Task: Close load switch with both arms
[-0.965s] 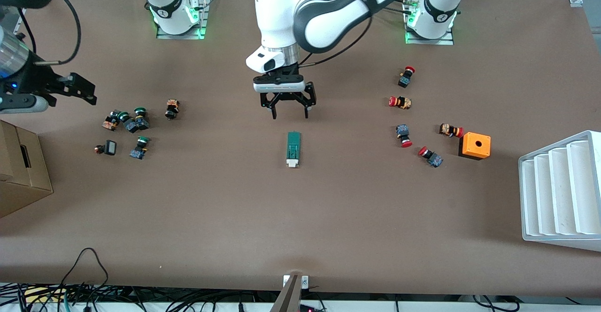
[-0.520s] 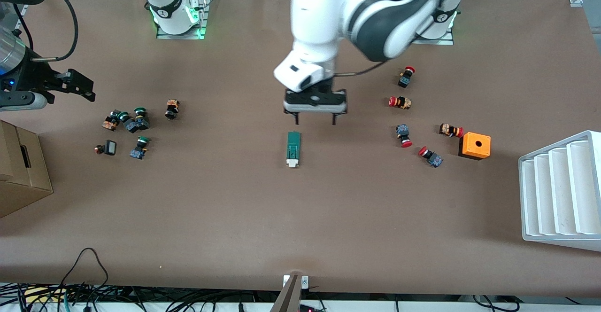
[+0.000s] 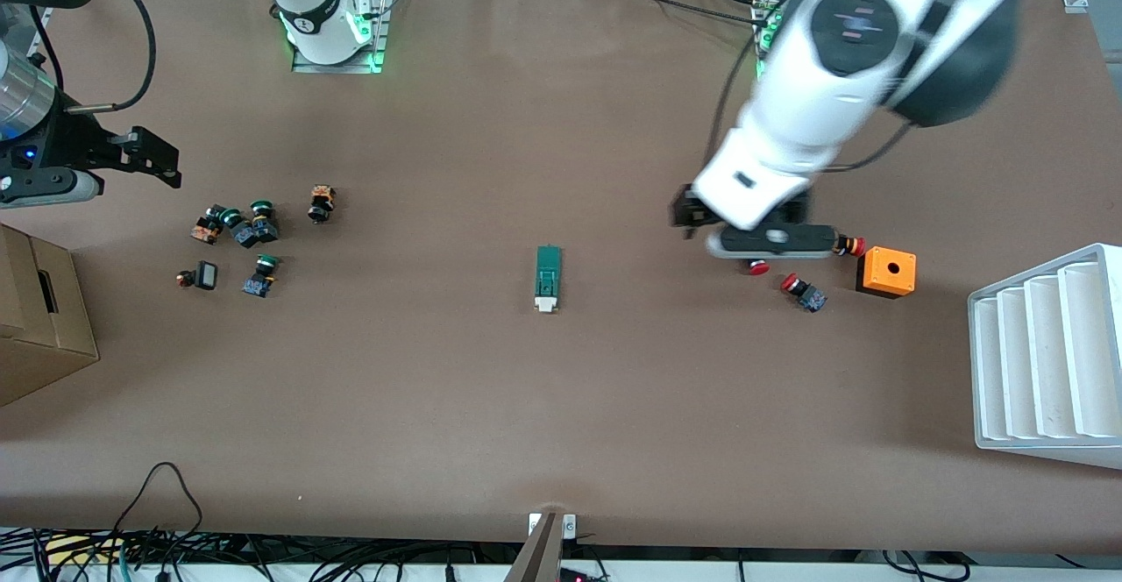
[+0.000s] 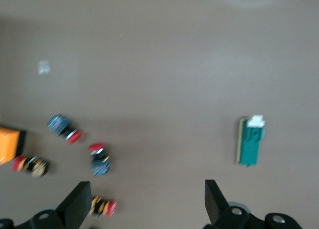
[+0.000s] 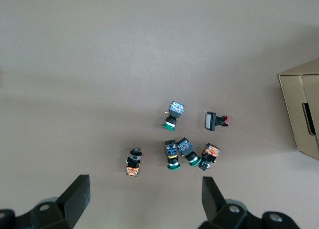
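Note:
The load switch [image 3: 548,278], a narrow dark-green block with a white tab at its end nearer the front camera, lies alone mid-table. It also shows in the left wrist view as the load switch [image 4: 250,140], off to one side of the fingers. My left arm [image 3: 824,100] reaches over the red-capped push buttons. My left gripper [image 4: 148,191] is open and empty, with one red-capped button [image 4: 103,206] beside a finger. My right gripper [image 3: 153,161] hangs open and empty at the right arm's end of the table, over bare table beside the green-capped buttons [image 5: 174,154].
Several red-capped buttons [image 3: 802,291] and an orange box with a hole [image 3: 886,271] lie toward the left arm's end. A white ridged tray [image 3: 1047,358] stands past them. Green-capped buttons [image 3: 250,227] and a cardboard box [image 3: 39,319] sit toward the right arm's end.
My left arm has swung from above the load switch toward its own end of the table, over the red-capped buttons. The right gripper has barely shifted. The switch has not moved.

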`<state>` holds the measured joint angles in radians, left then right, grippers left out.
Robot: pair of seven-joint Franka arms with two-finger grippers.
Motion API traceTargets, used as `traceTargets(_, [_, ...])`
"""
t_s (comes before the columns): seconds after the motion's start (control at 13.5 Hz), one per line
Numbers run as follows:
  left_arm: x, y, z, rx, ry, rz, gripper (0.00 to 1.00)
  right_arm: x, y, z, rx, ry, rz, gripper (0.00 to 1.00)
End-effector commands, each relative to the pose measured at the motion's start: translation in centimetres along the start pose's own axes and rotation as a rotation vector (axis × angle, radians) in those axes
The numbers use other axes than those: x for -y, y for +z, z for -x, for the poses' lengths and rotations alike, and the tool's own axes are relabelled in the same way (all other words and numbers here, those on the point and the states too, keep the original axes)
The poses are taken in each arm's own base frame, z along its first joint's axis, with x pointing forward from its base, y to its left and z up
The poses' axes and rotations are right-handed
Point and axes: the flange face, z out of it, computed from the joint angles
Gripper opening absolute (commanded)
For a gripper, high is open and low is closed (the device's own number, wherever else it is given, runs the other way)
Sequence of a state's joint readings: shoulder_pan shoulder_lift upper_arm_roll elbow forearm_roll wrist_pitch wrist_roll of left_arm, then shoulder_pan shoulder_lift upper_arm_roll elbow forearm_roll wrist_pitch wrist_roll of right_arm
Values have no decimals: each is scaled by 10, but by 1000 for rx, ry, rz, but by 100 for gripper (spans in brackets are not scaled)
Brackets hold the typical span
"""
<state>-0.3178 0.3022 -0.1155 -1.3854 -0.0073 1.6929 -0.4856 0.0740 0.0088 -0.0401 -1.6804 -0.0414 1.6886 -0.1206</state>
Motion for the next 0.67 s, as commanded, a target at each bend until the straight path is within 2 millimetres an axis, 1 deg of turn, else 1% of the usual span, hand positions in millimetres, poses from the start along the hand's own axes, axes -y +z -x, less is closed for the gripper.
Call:
traceTargets(0.0, [62,-25,0,65,21,46,100,-3,-5,-2,0,-37,17,99])
traceTargets(0.07, [80,-29,0,84,11,37,100,-3,-5,-2,2,-32,17,99])
traceTargets(0.3, [120,-45,5,106,-43,27,100,-4,-5,-2,2,-28,17,99])
traceTargets(0.37, [135,-47,6,113,-64,25,100,-3,-5,-2,2,-28,17,99])
traceTargets(0.45, [152,-52,7,118,-70,27,100,-3,-5,-2,0,-28,17,99])
traceTargets(0.59, [190,-56,8,119,-25,39,100,-3,-5,-2,-1,-28,18,99])
